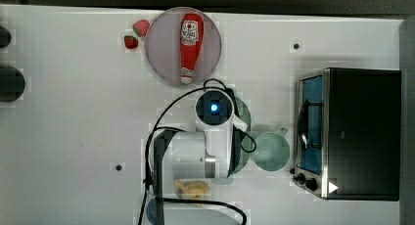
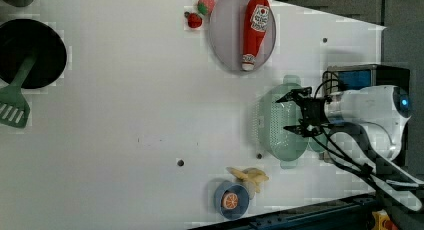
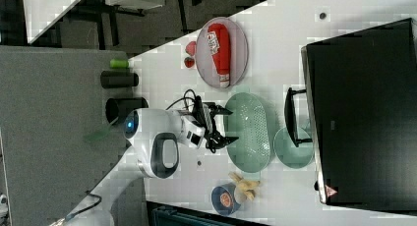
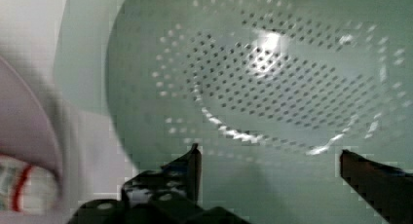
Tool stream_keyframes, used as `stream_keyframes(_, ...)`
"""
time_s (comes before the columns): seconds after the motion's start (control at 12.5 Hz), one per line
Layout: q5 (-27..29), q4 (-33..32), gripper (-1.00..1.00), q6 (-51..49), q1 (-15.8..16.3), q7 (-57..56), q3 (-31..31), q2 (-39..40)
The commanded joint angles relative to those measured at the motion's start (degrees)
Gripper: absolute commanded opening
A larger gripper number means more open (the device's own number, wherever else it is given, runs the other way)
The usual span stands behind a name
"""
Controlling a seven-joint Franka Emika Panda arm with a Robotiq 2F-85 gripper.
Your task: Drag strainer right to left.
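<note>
Black two-fingered gripper [image 2: 291, 112] hangs with fingers spread wide over the pale green oval perforated plastic strainer [image 2: 274, 121], which sits at six o'clock from the grey round plate [image 2: 223, 37] in the left view.

Strainer [image 2: 278, 121] between plate [image 2: 222, 40] and banana [image 2: 248, 176] — left view.
</note>
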Motion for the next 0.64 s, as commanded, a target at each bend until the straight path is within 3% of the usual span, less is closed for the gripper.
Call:
stream_keyframes(0.08, -1.18, -0.32, 1.0, 5.85, -0.22, 8.64, 1.73, 4.11)
stream_keyframes(0.64, -1.11, -1.73, 1.0, 12.67, 0.74, 15.71, 5.07, 7.01)
